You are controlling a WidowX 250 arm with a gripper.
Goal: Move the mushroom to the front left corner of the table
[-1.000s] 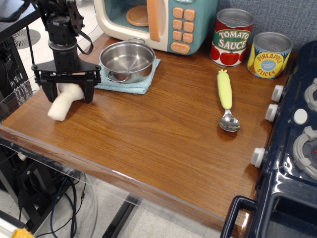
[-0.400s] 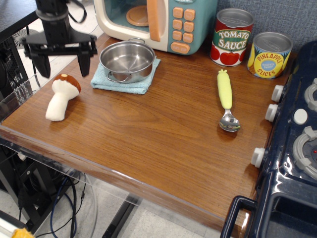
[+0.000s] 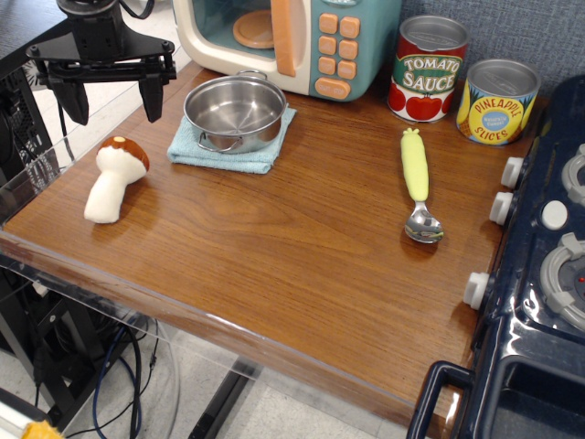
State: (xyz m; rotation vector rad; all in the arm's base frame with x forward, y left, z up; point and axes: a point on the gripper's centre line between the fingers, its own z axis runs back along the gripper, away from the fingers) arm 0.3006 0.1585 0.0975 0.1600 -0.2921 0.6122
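The mushroom (image 3: 113,179) lies on its side on the reddish-brown table (image 3: 274,247), near the left edge, its brown cap pointing to the back and its cream stem toward the front. My gripper (image 3: 111,102) hangs above and behind it, open and empty, with both black fingers spread wide and clear of the toy.
A steel pot (image 3: 234,112) sits on a blue cloth (image 3: 228,148) right of the mushroom. A toy microwave (image 3: 292,41), a tomato sauce can (image 3: 428,69) and a pineapple can (image 3: 497,101) stand at the back. A yellow-green-handled spoon (image 3: 417,183) lies right of centre. A dark blue toy stove (image 3: 539,274) fills the right side.
My gripper stood around the mushroom on the table a second ago. It has let go and risen well above it. The mushroom stays lying at the left edge.
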